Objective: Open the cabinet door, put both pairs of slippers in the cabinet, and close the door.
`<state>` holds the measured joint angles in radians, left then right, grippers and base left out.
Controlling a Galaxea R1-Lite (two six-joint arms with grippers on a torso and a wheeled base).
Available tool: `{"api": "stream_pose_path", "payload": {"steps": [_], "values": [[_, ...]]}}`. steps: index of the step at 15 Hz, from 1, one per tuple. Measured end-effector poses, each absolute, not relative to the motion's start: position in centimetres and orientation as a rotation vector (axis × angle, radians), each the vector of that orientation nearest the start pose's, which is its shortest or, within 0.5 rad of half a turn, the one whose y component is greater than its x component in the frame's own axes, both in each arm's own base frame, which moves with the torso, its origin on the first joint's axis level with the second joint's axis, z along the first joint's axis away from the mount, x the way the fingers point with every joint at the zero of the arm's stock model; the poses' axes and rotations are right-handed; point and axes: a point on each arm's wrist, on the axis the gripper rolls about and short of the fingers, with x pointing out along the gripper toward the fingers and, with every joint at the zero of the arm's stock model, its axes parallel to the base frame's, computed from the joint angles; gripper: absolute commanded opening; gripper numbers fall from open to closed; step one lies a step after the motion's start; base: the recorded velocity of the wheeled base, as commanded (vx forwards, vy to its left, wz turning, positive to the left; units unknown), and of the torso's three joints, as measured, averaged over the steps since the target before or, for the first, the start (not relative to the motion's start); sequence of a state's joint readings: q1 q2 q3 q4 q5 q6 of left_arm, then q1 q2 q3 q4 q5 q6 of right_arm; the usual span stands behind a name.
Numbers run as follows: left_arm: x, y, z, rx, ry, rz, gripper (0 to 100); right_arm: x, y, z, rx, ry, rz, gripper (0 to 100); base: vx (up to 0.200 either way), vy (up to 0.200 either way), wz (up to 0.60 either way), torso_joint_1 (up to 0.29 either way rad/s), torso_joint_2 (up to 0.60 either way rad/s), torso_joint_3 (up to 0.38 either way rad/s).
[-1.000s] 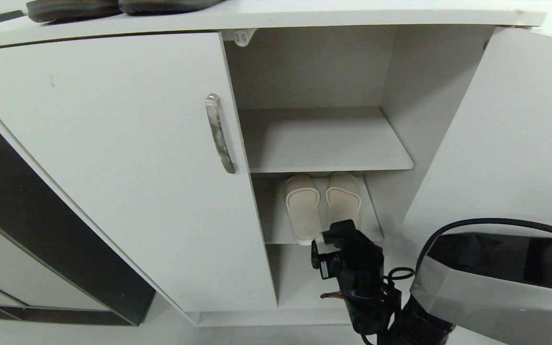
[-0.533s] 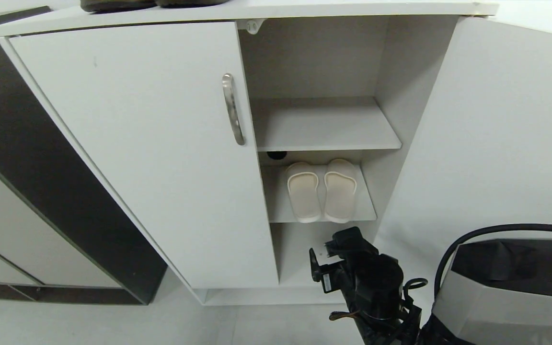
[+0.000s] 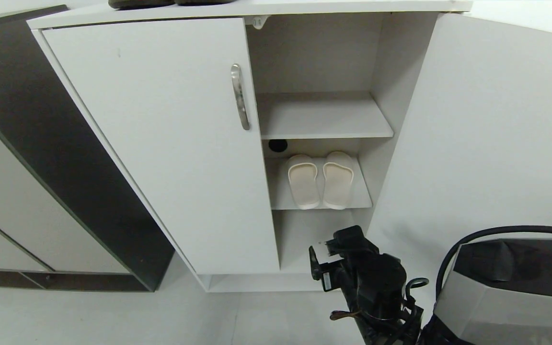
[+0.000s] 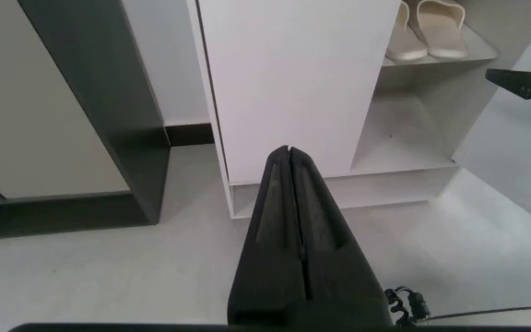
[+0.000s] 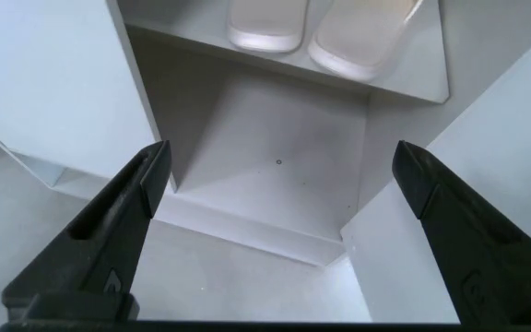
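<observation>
Right hand [image 5: 281, 152] withdrawn from slippers [image 3: 303, 182], spread wide; left hand [image 4: 289, 157] pressed closed. Slippers laid lengthwise front-to-back, toes pointed toward cabinet [image 3: 161, 143] back.

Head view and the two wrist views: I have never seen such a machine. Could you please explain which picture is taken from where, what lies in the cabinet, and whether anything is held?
This is a robot with two arms, each ending in a gripper, a clamp with two fingers. The wide picture comes from a camera on its head, looking down at a white cabinet. The right door stands open and the left door is shut. A pair of beige slippers lies on the middle shelf, and something dark lies on top. The other two pictures come from cameras on the wrists. The left gripper is shut and empty. The right gripper is open before the bottom compartment and holds nothing.
</observation>
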<state>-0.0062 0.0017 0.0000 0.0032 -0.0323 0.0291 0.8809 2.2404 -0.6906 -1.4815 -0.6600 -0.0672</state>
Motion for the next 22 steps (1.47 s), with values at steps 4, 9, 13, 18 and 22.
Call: {"api": "stream_pose_path", "payload": {"steps": [4,9,13,18,22], "values": [[-2.3,-0.1,7.5,0.029,0.005,-0.04,0,24.2,27.1,5.5,-0.115,0.042,0.222,100,0.0,0.0,0.0,0.002,0.0,0.179],[-2.3,-0.1,7.5,0.029,0.004,-0.04,0,24.2,27.1,5.5,-0.115,0.043,0.221,100,0.0,0.0,0.0,0.003,0.0,0.202],[-2.3,-0.1,7.5,0.018,0.005,-0.04,0,23.9,26.7,6.1,-0.055,0.041,0.33,100,0.0,0.0,0.0,0.001,0.0,0.125],[-2.3,-0.1,7.5,0.017,0.005,-0.04,0,22.8,25.8,6.8,-0.056,0.06,0.394,100,0.0,0.0,0.0,0.0,0.0,0.0],[-2.3,-0.1,7.5,0.017,0.005,-0.04,0,22.6,25.7,6.6,-0.075,0.064,0.396,100,0.0,0.2,0.0,0.0,0.0,0.008]]}}
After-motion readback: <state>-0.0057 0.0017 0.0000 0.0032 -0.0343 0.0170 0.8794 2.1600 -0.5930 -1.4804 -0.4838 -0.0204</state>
